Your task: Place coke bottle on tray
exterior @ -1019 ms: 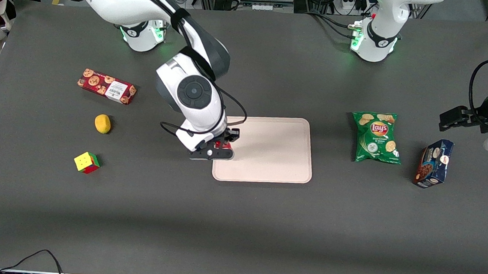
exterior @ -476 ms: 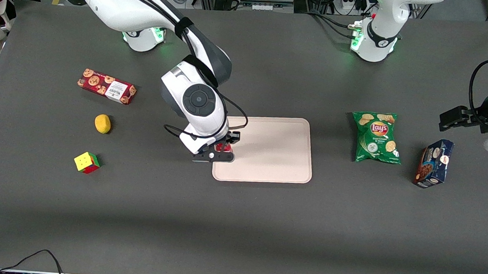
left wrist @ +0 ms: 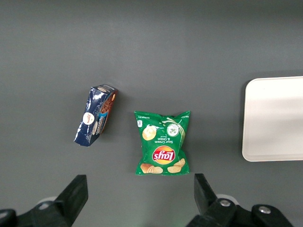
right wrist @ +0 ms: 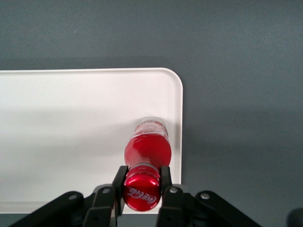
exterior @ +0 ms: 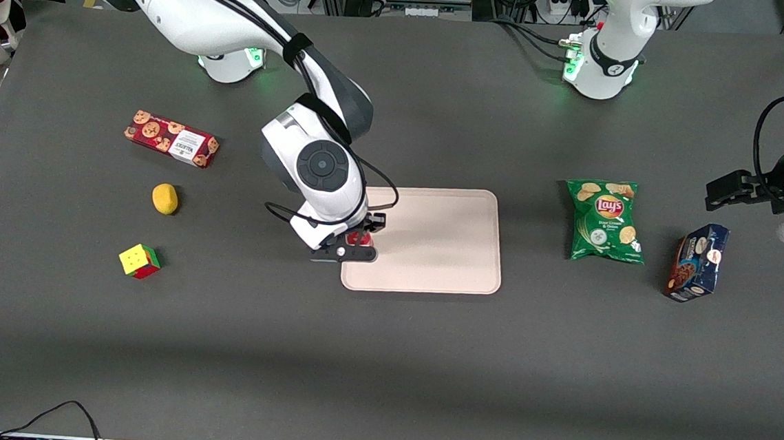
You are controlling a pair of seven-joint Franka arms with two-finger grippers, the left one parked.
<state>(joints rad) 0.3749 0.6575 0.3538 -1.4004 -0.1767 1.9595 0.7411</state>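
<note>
Closed on the red cap of the coke bottle (right wrist: 147, 151), one finger (right wrist: 119, 178) on each side of the neck: so stands the gripper (exterior: 357, 240), above the tray (exterior: 445, 251) at its end toward the working arm, near the corner that is nearer to the front camera. Held upright, the bottle, with its clear base down just inside the low rim of the tray (right wrist: 71, 123), close to a rounded corner; whether touching the tray surface or a little above it, cannot tell. In the front view only a small red part of the coke bottle (exterior: 355, 234) visible, under the wrist of the arm. Pale pinkish-beige and flat, the tray, with nothing else on the part that shows. Toward the working arm's end of the table, well apart from the tray: a red cookie box (exterior: 171, 138), a yellow round thing (exterior: 165, 198) nearer to the front camera than the box, and a colourful puzzle cube (exterior: 139, 261) nearer still. Toward the parked arm's end: a green Lay's chips bag (exterior: 605, 220) lying flat near the tray, and a dark blue snack box (exterior: 697, 262) beside the bag, apart from it.
</note>
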